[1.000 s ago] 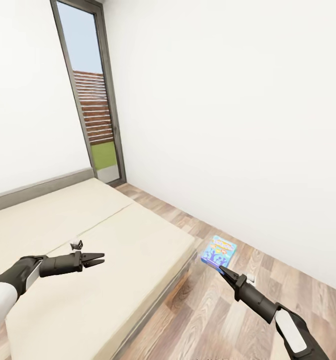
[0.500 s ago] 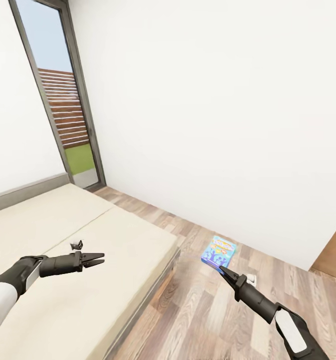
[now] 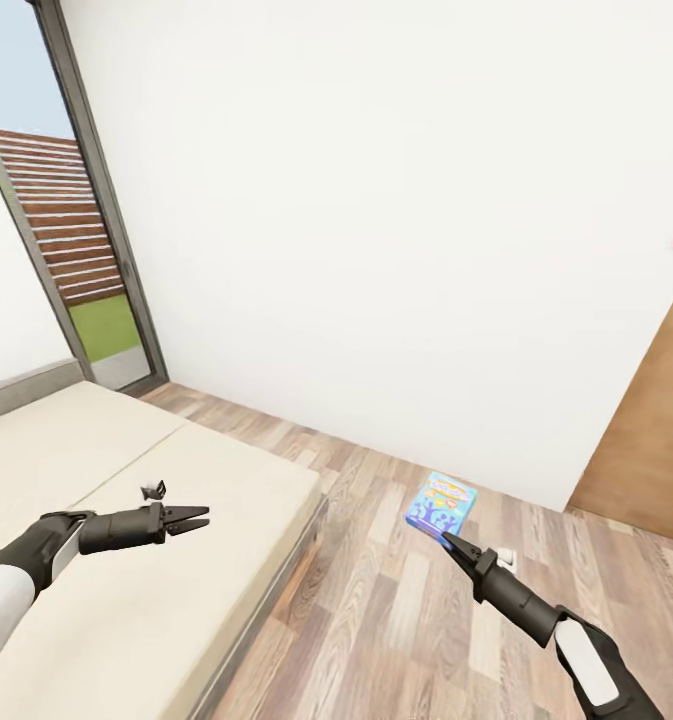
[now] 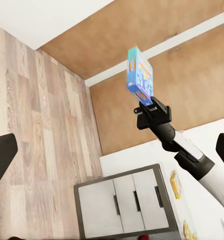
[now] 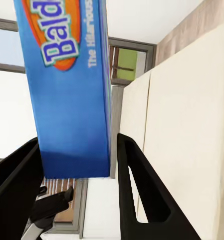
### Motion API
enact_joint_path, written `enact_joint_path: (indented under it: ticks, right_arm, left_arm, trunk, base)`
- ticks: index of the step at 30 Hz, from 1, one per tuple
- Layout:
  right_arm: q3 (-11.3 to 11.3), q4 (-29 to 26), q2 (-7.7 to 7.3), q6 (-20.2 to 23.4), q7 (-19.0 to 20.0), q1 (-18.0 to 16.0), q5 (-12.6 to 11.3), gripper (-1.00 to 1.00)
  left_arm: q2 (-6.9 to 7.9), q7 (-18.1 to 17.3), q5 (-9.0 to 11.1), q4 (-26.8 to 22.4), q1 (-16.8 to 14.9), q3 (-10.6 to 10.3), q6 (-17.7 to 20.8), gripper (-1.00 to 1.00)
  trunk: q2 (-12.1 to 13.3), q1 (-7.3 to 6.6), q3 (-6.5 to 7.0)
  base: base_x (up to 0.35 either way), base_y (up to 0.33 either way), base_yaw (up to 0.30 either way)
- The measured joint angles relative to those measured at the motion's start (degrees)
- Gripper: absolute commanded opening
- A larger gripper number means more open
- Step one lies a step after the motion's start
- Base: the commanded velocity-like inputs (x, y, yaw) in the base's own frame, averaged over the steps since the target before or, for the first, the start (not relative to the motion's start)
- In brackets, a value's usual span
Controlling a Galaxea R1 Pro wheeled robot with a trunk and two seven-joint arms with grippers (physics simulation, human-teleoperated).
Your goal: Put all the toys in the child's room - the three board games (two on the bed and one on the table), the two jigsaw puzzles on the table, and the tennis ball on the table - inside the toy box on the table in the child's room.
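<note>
While I roll across the wood floor point(image 3: 376, 620), my right pincer point(image 3: 446, 538) holds the small blue game box point(image 3: 440, 502) by its bottom edge, squeezed between both fingers point(image 5: 141, 200). The box stands up tall from the tips, its long side pointing away from my arm. My left pincer point(image 3: 198, 517) is wide open and holds nothing, out over the bed point(image 3: 106, 500). I cannot see the toy box, so the right arm must carry this 1 game there.

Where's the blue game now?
In the head view the blue game is held in the right gripper, above the floor right of the bed.
</note>
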Motion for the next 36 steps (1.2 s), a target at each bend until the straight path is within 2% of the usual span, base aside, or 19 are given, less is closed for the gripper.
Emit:
enact_joint_path:
  ticks: [4, 19, 36]
  right_arm:
    - [0.0, 0.0, -0.06, 0.02, 0.0, 0.0, 0.0, -1.0]
    - [-0.05, 0.0, -0.5, 0.1, 0.0, 0.01, -0.1, -1.0]
    - [-0.08, 0.03, -0.5, 0.1, 0.0, 0.01, -0.03, -1.0]
  left_arm:
    - [0.0, 0.0, 0.0, 0.0, 0.0, 0.01, 0.05, 1.0]
    - [-0.06, 0.0, 0.0, 0.0, 0.0, 0.02, 0.07, 1.0]
    - [-0.17, 0.0, 0.0, 0.0, 0.0, 0.01, 0.07, 1.0]
  trunk:
    - [0.0, 0.0, 0.0]
    - [6.02, -3.3, 2.7]
    - [6.04, -3.3, 2.71]
  base:
    - [0.0, 0.0, -0.281]
    - [0.0, 0.0, -0.281]
    - [0.0, 0.0, -0.281]
